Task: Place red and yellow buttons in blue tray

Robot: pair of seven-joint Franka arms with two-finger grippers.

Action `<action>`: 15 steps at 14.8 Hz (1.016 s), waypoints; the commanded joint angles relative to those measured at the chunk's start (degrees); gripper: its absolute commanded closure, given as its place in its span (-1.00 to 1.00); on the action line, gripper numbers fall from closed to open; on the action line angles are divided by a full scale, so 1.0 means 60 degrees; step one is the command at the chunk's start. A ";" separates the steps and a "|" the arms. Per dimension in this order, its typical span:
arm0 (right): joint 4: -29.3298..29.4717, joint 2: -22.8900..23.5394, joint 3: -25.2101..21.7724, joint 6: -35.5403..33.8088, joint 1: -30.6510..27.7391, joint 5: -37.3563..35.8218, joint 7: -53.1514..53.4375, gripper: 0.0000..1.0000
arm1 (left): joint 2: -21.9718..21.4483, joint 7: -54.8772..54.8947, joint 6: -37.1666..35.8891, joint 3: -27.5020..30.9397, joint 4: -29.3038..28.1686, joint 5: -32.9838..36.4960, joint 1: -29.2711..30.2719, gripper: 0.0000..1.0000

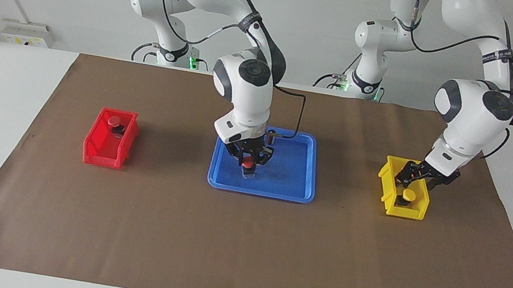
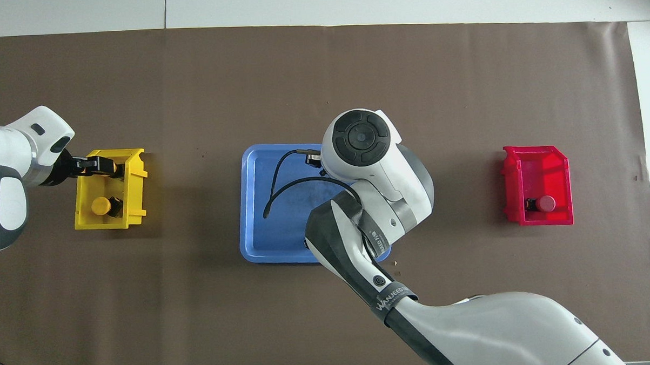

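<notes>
Facing view: we see the right gripper (image 1: 248, 162) clenched on a red button (image 1: 247, 163) over the blue tray (image 1: 295, 191); left gripper (image 1: 417, 175) above the yellow bin (image 1: 388, 206), grip unclear. Overhead view: the right arm (image 2: 368, 170) hides much of the tray; a red button (image 2: 546, 203) lies in the red bin (image 2: 535, 159); brown mat (image 2: 321, 85).

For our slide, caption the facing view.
Right gripper lowers red-capped push button into flat blue plastic tray.

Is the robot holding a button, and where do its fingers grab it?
The right gripper holds a red button by its cap, over the blue tray. The left gripper is above the yellow bin; its hold is unclear.
</notes>
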 commanded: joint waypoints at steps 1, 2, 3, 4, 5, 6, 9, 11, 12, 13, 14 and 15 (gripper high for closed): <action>-0.0151 -0.0115 -0.0018 0.0164 0.0078 0.0018 0.0233 0.53 | 0.0266 -0.0461 0.0633 -0.0055 -0.0140 0.0179 -0.0022 -0.49; -0.0282 -0.0115 -0.0032 0.0383 0.0136 0.0018 0.0277 0.51 | 0.0325 -0.0461 0.0648 -0.0069 -0.0140 0.0179 -0.0022 -0.47; -0.0472 -0.0144 -0.0032 0.0646 0.0180 0.0018 0.0350 0.48 | 0.0340 -0.0447 0.0649 -0.0055 -0.0140 0.0193 -0.0022 -0.44; -0.0604 -0.0159 -0.0032 0.0794 0.0224 0.0018 0.0351 0.48 | 0.0398 -0.0447 0.0649 -0.0055 -0.0140 0.0179 -0.0007 -0.42; -0.0678 -0.0173 -0.0032 0.0824 0.0225 0.0018 0.0351 0.44 | 0.0428 -0.0447 0.0663 -0.0055 -0.0140 0.0179 -0.0007 -0.41; -0.0679 -0.0188 -0.0032 0.0824 0.0225 0.0018 0.0351 0.32 | 0.0443 -0.0447 0.0678 -0.0055 -0.0140 0.0179 -0.0007 -0.41; -0.0577 -0.0188 -0.0047 0.0650 0.0225 -0.0098 0.0365 -0.89 | 0.0457 -0.0432 0.0721 -0.0055 -0.0300 0.0179 -0.0022 -0.41; 0.0035 -0.0188 -0.0091 0.0023 0.0050 -0.0244 0.0220 -1.00 | 0.0457 -0.0432 0.0911 -0.0055 -0.0389 0.0179 -0.0022 -0.41; 0.0764 -0.0188 -0.0149 -0.1054 -0.0198 -0.0695 -0.0173 -1.00 | 0.0457 -0.0447 0.0941 -0.0069 -0.0404 0.0193 -0.0022 -0.41; 0.1018 -0.0362 -0.0106 -0.1805 -0.0824 -0.0844 -0.1018 -1.00 | 0.0457 -0.0432 0.0956 -0.0069 -0.0404 0.0179 -0.0022 -0.41; 0.0861 -0.0944 -0.0091 -0.2305 -0.1396 -0.0802 -0.2056 -0.98 | 0.0457 -0.0432 0.0985 -0.0069 -0.0404 0.0179 -0.0007 -0.41; 0.0308 -0.1660 -0.0091 -0.2615 -0.2025 -0.0715 -0.3096 -0.93 | 0.0457 -0.0447 0.1043 -0.0069 -0.0404 0.0179 -0.0007 -0.40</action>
